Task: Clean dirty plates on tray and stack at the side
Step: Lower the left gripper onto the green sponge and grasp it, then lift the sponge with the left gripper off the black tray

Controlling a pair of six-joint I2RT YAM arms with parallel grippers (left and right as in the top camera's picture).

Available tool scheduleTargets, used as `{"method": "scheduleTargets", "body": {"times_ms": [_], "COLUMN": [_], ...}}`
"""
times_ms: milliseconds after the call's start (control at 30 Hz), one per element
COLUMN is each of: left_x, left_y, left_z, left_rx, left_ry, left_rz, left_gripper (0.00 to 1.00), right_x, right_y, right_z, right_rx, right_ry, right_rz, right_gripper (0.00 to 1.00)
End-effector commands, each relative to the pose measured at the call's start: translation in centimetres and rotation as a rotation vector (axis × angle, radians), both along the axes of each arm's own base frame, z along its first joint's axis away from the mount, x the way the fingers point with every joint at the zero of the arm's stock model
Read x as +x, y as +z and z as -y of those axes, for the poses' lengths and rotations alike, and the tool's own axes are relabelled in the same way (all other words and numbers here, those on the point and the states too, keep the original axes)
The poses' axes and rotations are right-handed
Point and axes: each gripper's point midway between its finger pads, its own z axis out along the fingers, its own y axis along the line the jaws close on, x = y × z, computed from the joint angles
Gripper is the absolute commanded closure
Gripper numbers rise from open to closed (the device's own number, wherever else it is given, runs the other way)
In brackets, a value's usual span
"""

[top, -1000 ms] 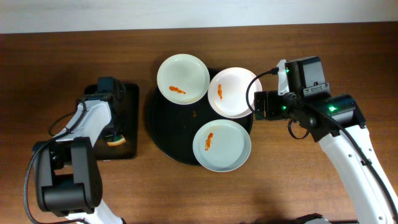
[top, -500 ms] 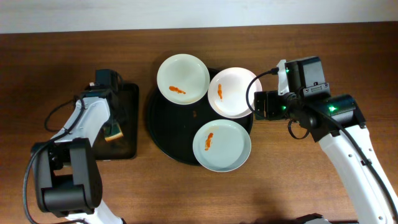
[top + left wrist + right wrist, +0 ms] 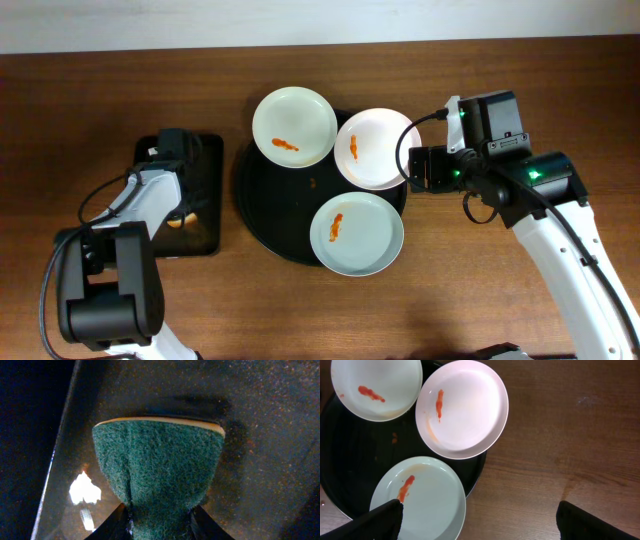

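Left arm [image 3: 150, 195] shifted along rectangular tray [image 3: 207, 240]; close-up, left fingers [image 3: 116, 522] tight on sponge [image 3: 159, 465], right fingers [image 3: 382, 520] wide, empty.

Glossy white plates [image 3: 294, 125], rough fibrous green sponge [image 3: 160, 475], smooth wooden table [image 3: 120, 80].

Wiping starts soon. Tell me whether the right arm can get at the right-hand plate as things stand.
Probably yes. The right gripper hovers open beside the right-hand plate, with nothing between them, and that plate overhangs the tray toward it.
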Motion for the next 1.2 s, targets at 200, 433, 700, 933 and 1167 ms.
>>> {"method": "scheduleTargets", "body": {"times_ms": [200, 433, 700, 933, 1167], "left_x": [3.2, 2.1, 1.7, 1.3, 2.1], "left_y": [8.0, 9.7, 9.1, 9.9, 11.6], "left_z": [-0.4, -0.4, 0.9, 0.8, 1.1], "left_rx": [0.018, 0.034, -0.016, -0.012, -0.035], "left_ry": [0.011, -0.035, -0.146, -0.138, -0.143], "left_rz": [0.21, 0.199, 0.151, 0.152, 0.217], "left_gripper": [0.92, 1.0, 1.0, 1.0, 1.0], "right_x": [0.1, 0.1, 0.1, 0.1, 0.1], "right_y": [0.5, 0.5, 0.5, 0.5, 0.5], "right_z": [-0.1, -0.1, -0.1, -0.1, -0.1], "right_rx": [-0.001, -0.001, -0.001, -0.001, -0.001], "right_ry": [-0.003, -0.003, -0.003, -0.003, -0.003], "right_rz": [0.016, 0.016, 0.016, 0.016, 0.016], "right_gripper": [0.01, 0.01, 0.01, 0.01, 0.01]}}
